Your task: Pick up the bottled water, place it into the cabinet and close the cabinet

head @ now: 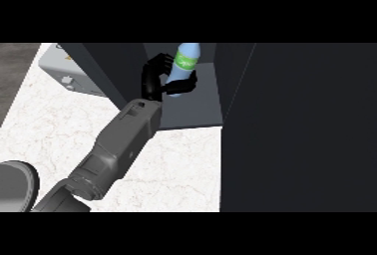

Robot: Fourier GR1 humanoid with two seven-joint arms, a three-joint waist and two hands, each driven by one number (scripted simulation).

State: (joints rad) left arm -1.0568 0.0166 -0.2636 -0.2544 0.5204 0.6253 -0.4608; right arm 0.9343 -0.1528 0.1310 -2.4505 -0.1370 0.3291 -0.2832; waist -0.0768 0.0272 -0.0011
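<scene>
Counter of white marble, seen from steeply above. A rounded grey shape is cut by the lower left edge; I cannot tell what it is. A pale grey box stands at the far left, just beside the dark side wall of the cabinet. My left forearm enters from the lower left and slants up and rightward across the counter to the cabinet's opening, which shows a grey-blue floor between dark walls. My left hand is inside that opening, with fingers curled round the bottled water and thumb closed against its lower part. The bottle is pale blue with a green label and leans slightly, top to the right, over the grey-blue floor. Its base shows just below my thumb, but I cannot tell whether it rests on that floor. At right, the cabinet door stands swung open, a broad dark panel covering the counter's right side.
</scene>
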